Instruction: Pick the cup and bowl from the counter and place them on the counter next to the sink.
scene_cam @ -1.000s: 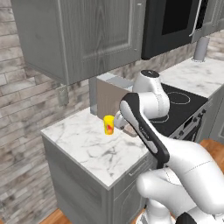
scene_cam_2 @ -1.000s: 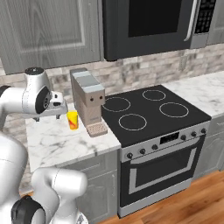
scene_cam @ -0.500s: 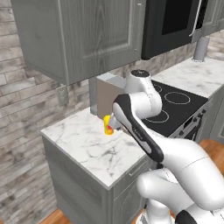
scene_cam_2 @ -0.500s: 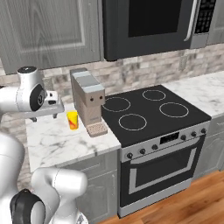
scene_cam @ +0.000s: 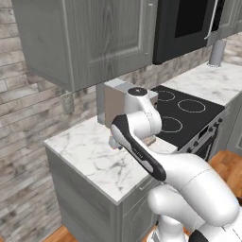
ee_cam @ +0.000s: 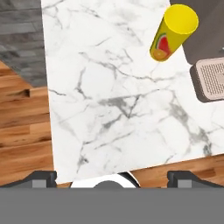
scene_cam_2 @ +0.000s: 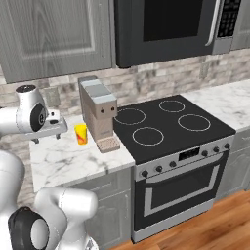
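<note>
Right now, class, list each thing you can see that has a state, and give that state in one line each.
cup: upright on the counter, empty, not held.
gripper: open, above the counter, apart from the cup.
coffee machine: upright beside the cup, nothing on its drip tray.
stove: burners bare, oven door shut.
microwave: door shut.

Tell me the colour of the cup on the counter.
Bright yellow with a red mark on its side; the cup shows best in the hand view.
</note>
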Robot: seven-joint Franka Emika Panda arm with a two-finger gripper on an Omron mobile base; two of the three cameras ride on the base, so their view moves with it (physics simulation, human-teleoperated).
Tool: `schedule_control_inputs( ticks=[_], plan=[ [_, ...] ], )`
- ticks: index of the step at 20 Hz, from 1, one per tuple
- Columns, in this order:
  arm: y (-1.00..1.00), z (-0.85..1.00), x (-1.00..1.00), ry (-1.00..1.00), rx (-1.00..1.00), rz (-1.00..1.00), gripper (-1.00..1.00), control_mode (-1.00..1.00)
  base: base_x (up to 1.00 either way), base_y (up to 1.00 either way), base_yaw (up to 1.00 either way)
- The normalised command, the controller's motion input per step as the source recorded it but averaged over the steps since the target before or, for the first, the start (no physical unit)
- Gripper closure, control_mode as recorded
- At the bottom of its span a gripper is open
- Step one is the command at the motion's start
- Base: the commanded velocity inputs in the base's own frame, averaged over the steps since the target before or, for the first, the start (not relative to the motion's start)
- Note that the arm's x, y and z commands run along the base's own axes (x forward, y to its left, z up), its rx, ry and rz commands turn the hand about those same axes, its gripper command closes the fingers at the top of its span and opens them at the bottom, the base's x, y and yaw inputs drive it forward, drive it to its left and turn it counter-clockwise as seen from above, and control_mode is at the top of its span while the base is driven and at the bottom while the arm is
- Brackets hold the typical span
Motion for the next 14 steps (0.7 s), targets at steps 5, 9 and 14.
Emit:
schedule_control_inputs(
  ticks=[5, 9, 14],
  plan=[
    [0.19, -0.04, 0.27, 0.06, -0.09, 0.00, -1.00, -1.00, 0.00, 0.00, 0.00],
    [0.03, 0.14, 0.31, 0.07, -0.11, 0.00, -1.00, -1.00, 0.00, 0.00, 0.00],
    [0.00, 0.25, 0.14, 0.10, -0.06, 0.00, -1.00, -1.00, 0.00, 0.00, 0.00]
  ],
)
